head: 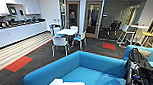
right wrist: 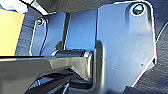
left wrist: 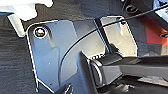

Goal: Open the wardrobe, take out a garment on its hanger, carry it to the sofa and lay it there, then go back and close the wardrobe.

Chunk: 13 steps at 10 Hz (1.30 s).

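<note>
- Bright blue upholstery: the sofa (head: 91, 71) takes up the lower centre and lower right of your head view, its rounded back curving from the lower left up toward the right.
- White fabric, apparently the garment (head: 65, 84), lies on the sofa seat at the bottom edge, left of centre. You cannot make out a hanger on it.
- A dark bag (head: 138, 57) rests on a second blue seat (head: 128, 51) at the right edge, behind the sofa back.
- A white table (head: 67, 32) with white chairs (head: 59, 42) stands upper centre, on dark carpet (head: 42, 55) with red patches.
- A white counter (head: 18, 30) runs along the upper left; two wood-framed doors (head: 93, 18) sit at top centre.
- Your wrist views show the robot's own plate and bar above dark carpet; both grippers are open.
</note>
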Tool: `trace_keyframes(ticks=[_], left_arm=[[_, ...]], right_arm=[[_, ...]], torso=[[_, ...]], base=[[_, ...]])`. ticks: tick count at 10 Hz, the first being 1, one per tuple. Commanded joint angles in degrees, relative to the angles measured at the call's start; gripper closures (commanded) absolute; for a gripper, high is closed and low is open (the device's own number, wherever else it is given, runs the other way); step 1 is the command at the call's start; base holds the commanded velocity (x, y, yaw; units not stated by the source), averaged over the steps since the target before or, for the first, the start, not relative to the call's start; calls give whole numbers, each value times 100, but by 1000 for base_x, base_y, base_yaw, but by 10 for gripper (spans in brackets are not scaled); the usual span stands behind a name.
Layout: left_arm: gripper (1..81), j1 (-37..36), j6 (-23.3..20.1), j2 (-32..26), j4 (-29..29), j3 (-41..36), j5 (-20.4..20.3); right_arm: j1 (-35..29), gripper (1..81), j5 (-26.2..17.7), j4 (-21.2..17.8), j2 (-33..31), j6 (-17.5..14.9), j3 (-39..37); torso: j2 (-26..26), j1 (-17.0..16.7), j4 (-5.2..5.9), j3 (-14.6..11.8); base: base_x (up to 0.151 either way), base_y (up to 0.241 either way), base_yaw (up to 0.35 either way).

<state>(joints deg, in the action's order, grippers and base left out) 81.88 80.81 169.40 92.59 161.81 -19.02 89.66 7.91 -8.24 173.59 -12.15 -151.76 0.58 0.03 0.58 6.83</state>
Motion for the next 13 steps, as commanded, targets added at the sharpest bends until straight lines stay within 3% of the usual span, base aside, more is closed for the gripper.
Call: trace_keyframes(ticks=[1,13], left_arm=[[10,-194,-22,-37,40,44,197],[10,-194,-22,-20,49,44,205]], right_arm=[[-101,10,-352,68,20,-15,-19],[-93,10,-352,77,29,-15,-72]], torso=[[0,0,0,0],[9,-3,0,-5]], base=[[-69,0,0],[-87,0,0]])
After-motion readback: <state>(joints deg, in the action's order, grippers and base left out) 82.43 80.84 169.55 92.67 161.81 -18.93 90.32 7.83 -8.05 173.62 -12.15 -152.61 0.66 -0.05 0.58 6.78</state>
